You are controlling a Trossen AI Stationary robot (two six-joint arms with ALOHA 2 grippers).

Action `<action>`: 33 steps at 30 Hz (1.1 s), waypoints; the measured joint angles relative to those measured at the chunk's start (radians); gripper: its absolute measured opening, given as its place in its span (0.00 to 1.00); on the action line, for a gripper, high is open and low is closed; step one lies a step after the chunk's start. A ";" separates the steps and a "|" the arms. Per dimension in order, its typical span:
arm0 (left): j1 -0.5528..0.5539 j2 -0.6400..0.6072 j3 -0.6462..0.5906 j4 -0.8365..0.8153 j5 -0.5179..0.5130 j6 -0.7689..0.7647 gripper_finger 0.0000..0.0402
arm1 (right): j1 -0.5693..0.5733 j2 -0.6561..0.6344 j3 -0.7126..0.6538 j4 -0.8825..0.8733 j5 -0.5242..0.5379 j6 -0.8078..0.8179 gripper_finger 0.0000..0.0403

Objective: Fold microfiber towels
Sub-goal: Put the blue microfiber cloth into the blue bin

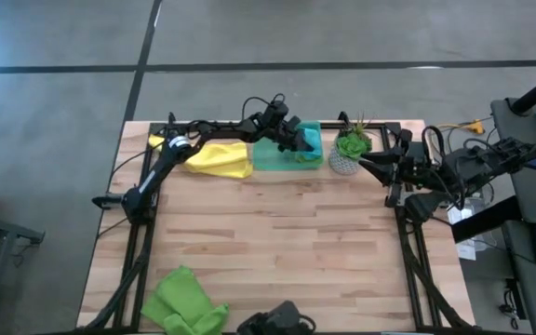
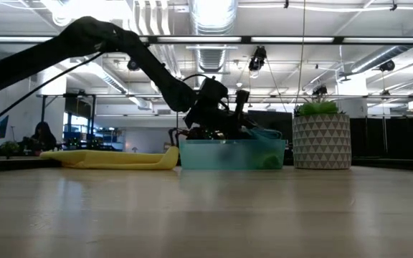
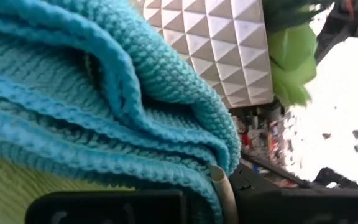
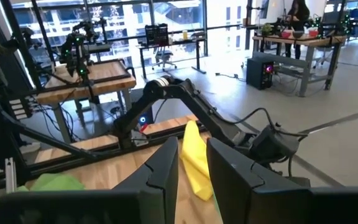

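While the left hand [image 1: 298, 140] reaches into the tray [image 1: 273, 160], its grip cannot be told. The right hand [image 1: 372, 166] waits slightly parted at the counter [image 1: 277, 233] edge

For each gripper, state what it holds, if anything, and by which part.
The left gripper is down in the green tray against the teal-blue towel; whether it grips it cannot be told. The right gripper, at the table's right edge, holds nothing.

Showing pale blond planks with fine seams on the wooden worktop [image 1: 277, 233]. Glowing bright yellow on the soft microfiber towel [image 1: 217, 158]. Tinting translucent sea-green across the rectangular plastic tray [image 1: 273, 158]. Displaying knitted teal-blue ribs on the folded cloth [image 3: 92, 106]. Repeating white-and-grey triangles around the round plant pot [image 2: 321, 141]. Shining lime green on the crumpled towels [image 1: 186, 302].
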 joint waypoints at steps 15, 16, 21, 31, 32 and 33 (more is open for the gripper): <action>-0.001 -0.047 0.142 -0.021 -0.085 0.081 0.01 | 0.002 0.005 0.000 -0.003 -0.007 -0.004 0.19; -0.001 -0.046 0.137 -0.051 -0.087 0.072 0.01 | 0.002 0.006 0.000 -0.005 -0.009 -0.004 0.19; -0.001 -0.033 0.078 -0.125 -0.062 0.060 0.01 | 0.002 0.003 0.000 -0.006 -0.010 -0.007 0.21; -0.002 -0.018 0.061 -0.076 -0.050 0.043 0.01 | 0.002 0.003 0.000 -0.005 -0.023 -0.011 0.19; -0.002 -0.018 0.061 -0.033 -0.052 0.055 0.01 | 0.002 0.003 0.000 -0.005 -0.025 -0.011 0.19; -0.002 -0.020 0.061 0.000 -0.055 0.063 0.01 | 0.002 0.003 0.000 -0.005 -0.026 -0.009 0.19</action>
